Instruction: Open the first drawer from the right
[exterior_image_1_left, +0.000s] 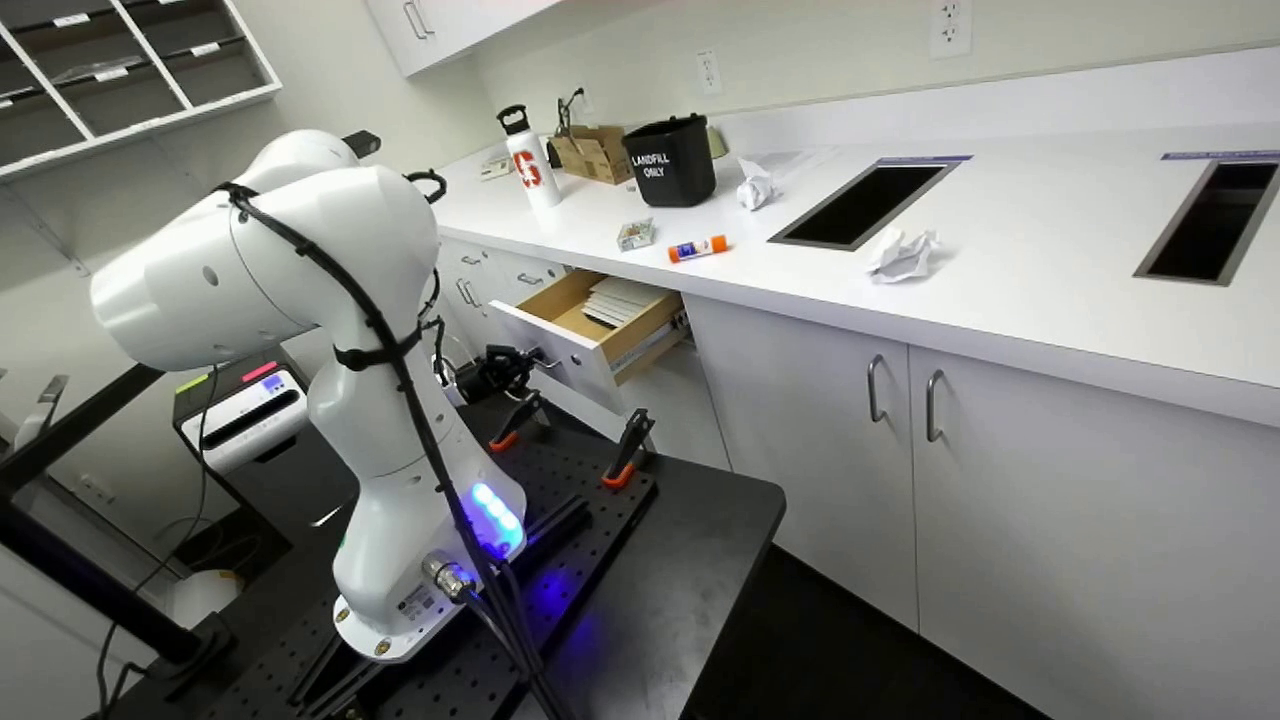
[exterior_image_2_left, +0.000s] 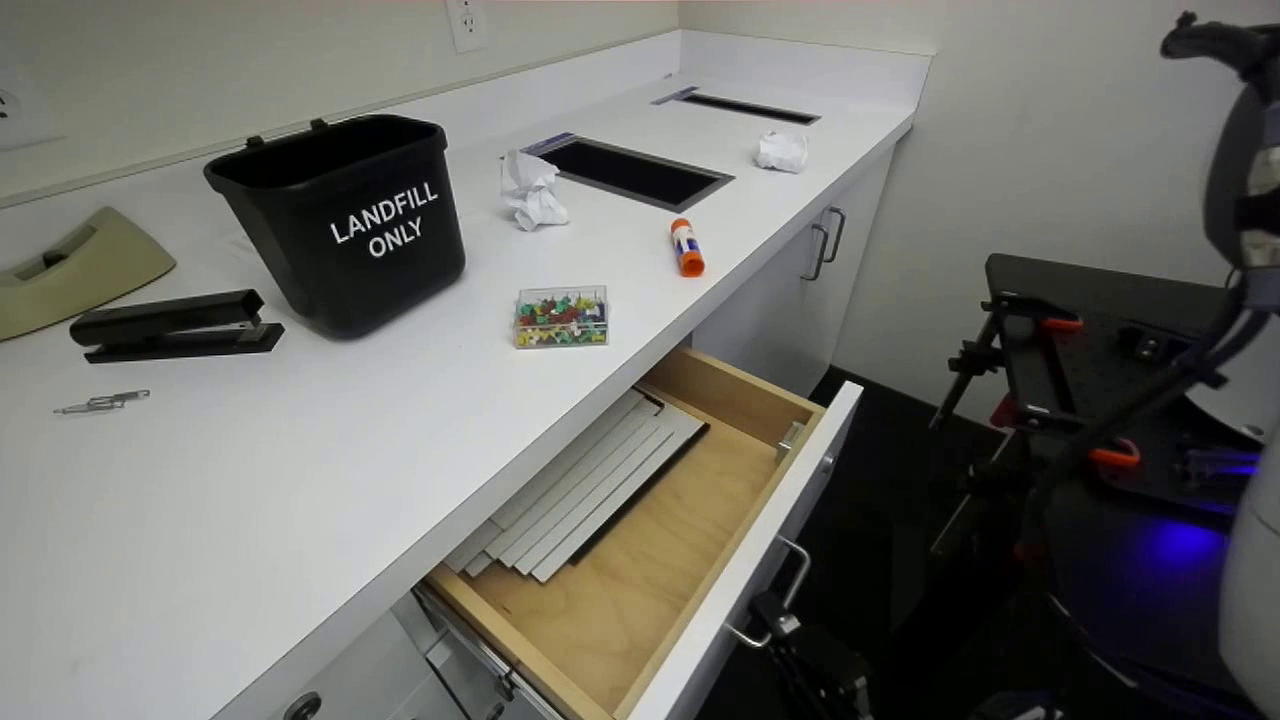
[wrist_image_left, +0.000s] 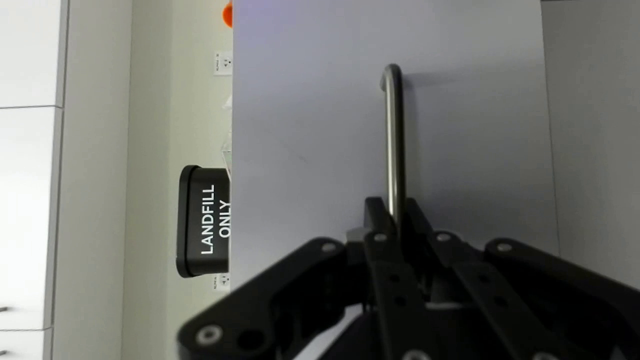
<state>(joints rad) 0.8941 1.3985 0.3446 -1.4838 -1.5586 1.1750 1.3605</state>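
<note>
The drawer stands well out from beneath the white tabletop, and I can see flat pale panels overlapping on its light wood bottom. Black fingers are clamped around the silver bar handle on the drawer's front. Up near the tabletop's edge sit a clear box of colourful pins and an orange-capped glue stick, with a black LANDFILL ONLY bin farther back.

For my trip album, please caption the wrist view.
A gripper clasps the silver handle of a white drawer, a black landfill bin beyond.
</note>
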